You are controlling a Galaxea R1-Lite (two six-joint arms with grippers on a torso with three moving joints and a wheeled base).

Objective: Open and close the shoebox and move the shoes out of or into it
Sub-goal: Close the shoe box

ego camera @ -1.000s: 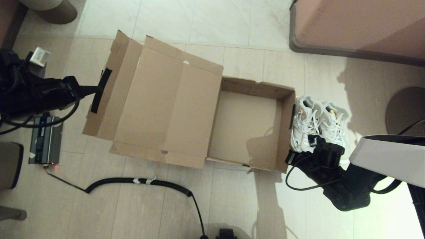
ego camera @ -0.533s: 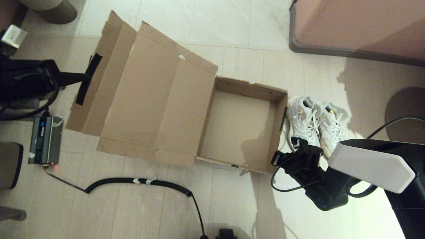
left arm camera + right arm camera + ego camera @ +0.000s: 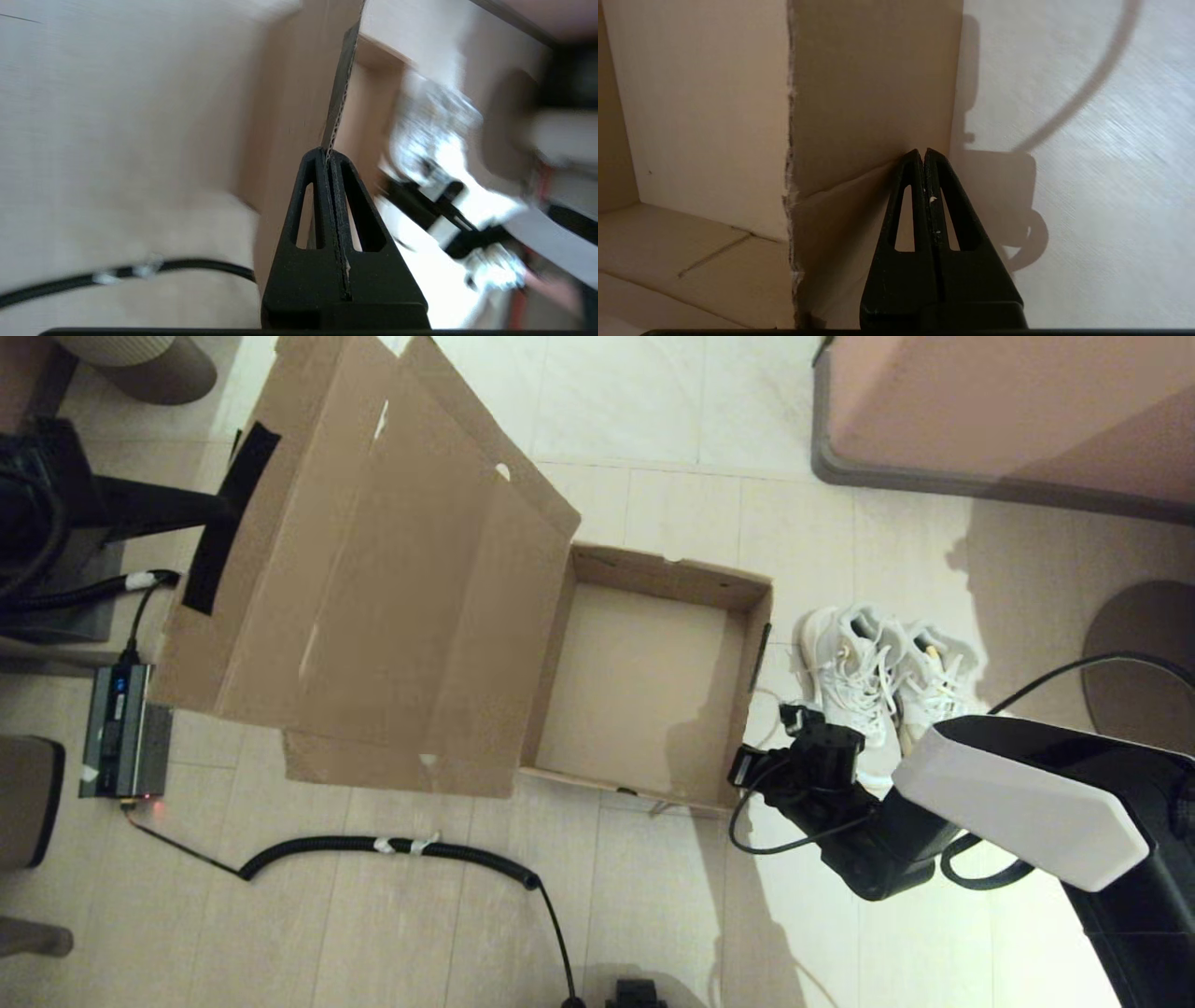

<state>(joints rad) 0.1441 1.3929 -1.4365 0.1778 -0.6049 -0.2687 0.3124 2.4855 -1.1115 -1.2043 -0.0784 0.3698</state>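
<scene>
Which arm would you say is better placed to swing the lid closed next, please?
Left. The left gripper is shut on the lid edge, holding it raised. The right gripper is shut, pressed at the shoebox outer wall.

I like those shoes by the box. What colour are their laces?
White, like the shoes themselves. The head view shows them best.
</scene>
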